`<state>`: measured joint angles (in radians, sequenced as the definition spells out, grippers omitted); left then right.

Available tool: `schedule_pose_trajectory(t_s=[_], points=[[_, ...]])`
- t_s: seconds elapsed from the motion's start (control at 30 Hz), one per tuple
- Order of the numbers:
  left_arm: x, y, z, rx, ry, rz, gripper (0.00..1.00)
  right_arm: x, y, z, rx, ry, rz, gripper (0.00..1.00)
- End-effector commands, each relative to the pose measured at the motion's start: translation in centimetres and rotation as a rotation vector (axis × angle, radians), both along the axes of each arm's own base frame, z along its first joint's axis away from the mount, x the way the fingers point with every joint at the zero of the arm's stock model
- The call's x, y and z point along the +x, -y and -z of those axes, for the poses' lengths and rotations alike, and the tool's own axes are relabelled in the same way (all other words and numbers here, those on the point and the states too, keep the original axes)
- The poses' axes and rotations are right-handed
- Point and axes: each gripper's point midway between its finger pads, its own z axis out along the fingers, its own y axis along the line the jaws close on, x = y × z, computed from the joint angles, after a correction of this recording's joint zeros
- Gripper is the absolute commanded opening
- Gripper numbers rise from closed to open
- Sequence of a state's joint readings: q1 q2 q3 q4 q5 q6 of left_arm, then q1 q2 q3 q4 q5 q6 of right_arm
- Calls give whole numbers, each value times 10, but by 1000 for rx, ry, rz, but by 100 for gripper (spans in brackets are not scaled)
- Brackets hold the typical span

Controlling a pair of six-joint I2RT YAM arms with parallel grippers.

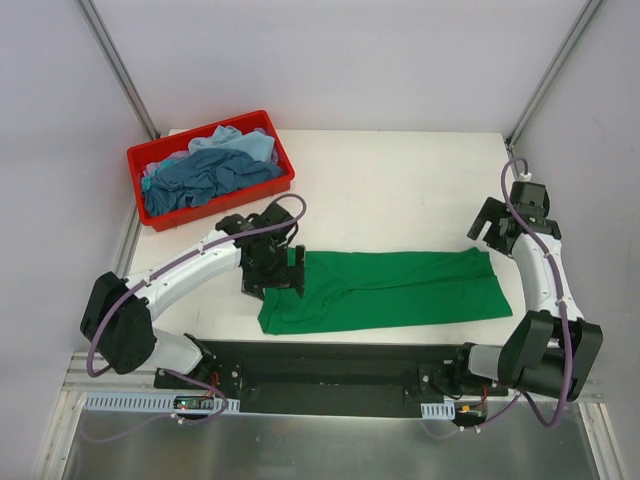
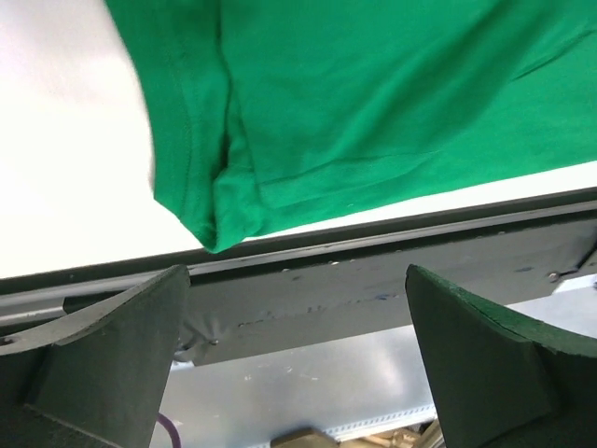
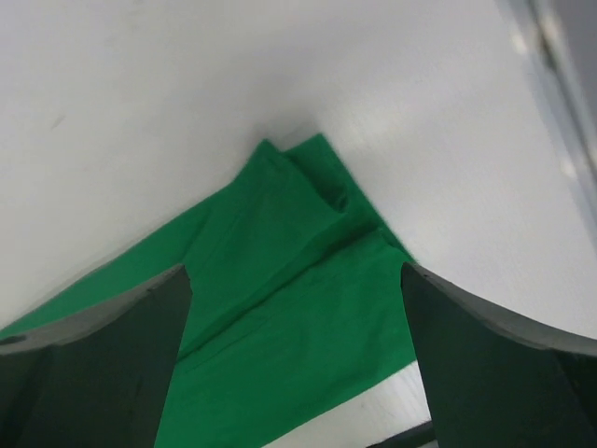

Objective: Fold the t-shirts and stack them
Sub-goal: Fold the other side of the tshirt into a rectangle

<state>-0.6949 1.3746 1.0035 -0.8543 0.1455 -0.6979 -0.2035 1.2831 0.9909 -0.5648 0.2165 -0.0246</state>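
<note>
A bright green t-shirt (image 1: 390, 290) lies folded into a long strip across the near part of the white table. My left gripper (image 1: 275, 272) is open and empty over its left end; that end shows in the left wrist view (image 2: 373, 103). My right gripper (image 1: 487, 228) is open and empty, above the table just beyond the strip's right end, which shows in the right wrist view (image 3: 280, 317). A dark teal-blue shirt (image 1: 205, 178) and a pale blue shirt (image 1: 235, 143) lie crumpled in the red bin (image 1: 206, 205).
The red bin stands at the table's back left corner. A black base rail (image 1: 330, 375) runs along the near table edge, seen also in the left wrist view (image 2: 373, 280). Frame posts (image 1: 120, 70) stand at the back corners.
</note>
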Motion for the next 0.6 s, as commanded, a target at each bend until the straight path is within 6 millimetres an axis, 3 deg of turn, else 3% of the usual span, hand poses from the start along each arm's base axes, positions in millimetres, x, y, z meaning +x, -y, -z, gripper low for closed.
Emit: schedule_pose_trajectory(t_s=[0.0,0.1,0.17,0.27,0.37,0.47,0.57], points=[[45,23,-28,-20,139,17,99,16,-74,-14,315,125,-249,96],[69,46,-26,-45,151,33,99,11,-143,-16,519,171,-447,96],[82,58,-16,-60,136,43,99,-8,-203,-16,646,165,-614,96],[93,76,-6,-181,104,57,99,-37,-264,-19,796,167,-759,96],[98,89,4,-265,76,81,99,-58,-307,-16,891,194,-823,96],[101,83,21,-240,62,70,99,-82,-333,1,881,141,-861,99],[97,70,41,-224,12,42,99,-95,-352,22,800,83,-903,85]])
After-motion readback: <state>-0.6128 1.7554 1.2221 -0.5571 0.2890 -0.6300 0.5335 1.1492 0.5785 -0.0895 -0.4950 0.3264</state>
